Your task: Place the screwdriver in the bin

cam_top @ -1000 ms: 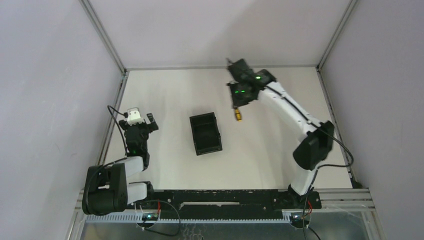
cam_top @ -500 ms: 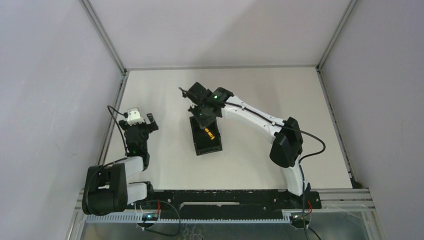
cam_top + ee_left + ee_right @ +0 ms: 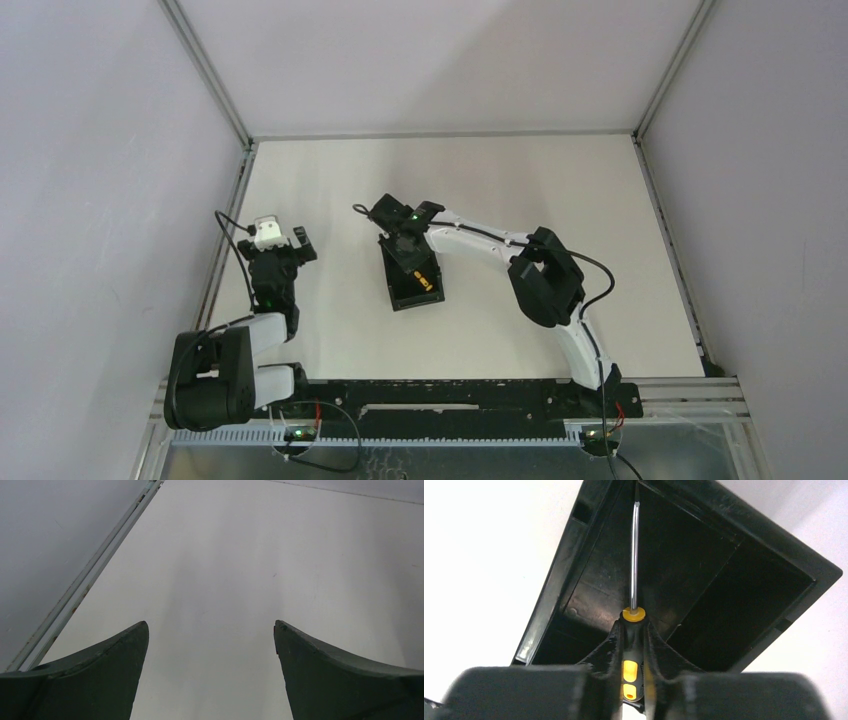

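A flat, off-white matte worktop point(image 3: 330, 180) fills the middle of the overhead view. Three plain pale grey walls enclose it: a back wall point(image 3: 430, 60), a left wall point(image 3: 90, 200) and a right wall point(image 3: 770, 200). Two slim silver metal struts rise from the far corners, one on the left point(image 3: 205, 70) and one on the right point(image 3: 675, 65). Thin metal strips edge the worktop on the left point(image 3: 228, 235) and right point(image 3: 668, 250). A long black rail point(image 3: 450, 395) runs along the near edge, with a silvery slotted strip point(image 3: 440, 433) just below it. The left wrist view shows the same worktop point(image 3: 240, 555), its metal edge strip point(image 3: 92, 575) and grey wall point(image 3: 45, 525).
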Robot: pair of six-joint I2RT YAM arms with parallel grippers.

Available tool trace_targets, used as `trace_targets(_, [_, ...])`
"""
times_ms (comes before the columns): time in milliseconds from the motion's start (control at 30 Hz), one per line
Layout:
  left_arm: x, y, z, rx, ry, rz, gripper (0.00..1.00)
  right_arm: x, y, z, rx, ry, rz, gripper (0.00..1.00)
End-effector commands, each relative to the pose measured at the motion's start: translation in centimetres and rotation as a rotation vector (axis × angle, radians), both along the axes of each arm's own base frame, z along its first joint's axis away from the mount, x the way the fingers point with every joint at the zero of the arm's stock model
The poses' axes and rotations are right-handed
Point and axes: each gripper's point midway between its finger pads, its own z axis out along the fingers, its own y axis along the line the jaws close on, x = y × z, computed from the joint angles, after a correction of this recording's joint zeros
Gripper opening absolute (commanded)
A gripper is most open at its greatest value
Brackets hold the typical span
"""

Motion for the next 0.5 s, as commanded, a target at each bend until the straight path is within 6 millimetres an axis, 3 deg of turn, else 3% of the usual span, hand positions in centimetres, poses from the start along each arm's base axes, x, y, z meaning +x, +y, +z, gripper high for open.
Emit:
trace_targets(0, [1.2,0.2,2.6,0.020,-0.069,0.006,1.00,1.7,1.3,1.3,0.053,-0.088,-0.017,0.31])
trace_targets(100, [1.2,0.1,2.6,0.020,-0.069,0.004,1.00,1.6,1.1,2.2,0.056,-0.101,-0.016,0.37])
trace_targets(233, [1.2,0.2,2.6,0.020,-0.070,0.006,1.00,1.5,1.0,4.9,0.077,-0.150,-0.025,0.43])
trace_targets(433, [1.2,0.1,2.6,0.019,-0.070,0.005,1.00,1.0,0.1,11.4,0.164,-0.259,-0.041,0.43])
trace_targets(467, [1.2,0.1,2.6,0.020,-0.070,0.005,1.00,0.9,-0.4,13.2,0.197,-0.292,-0.049,0.47])
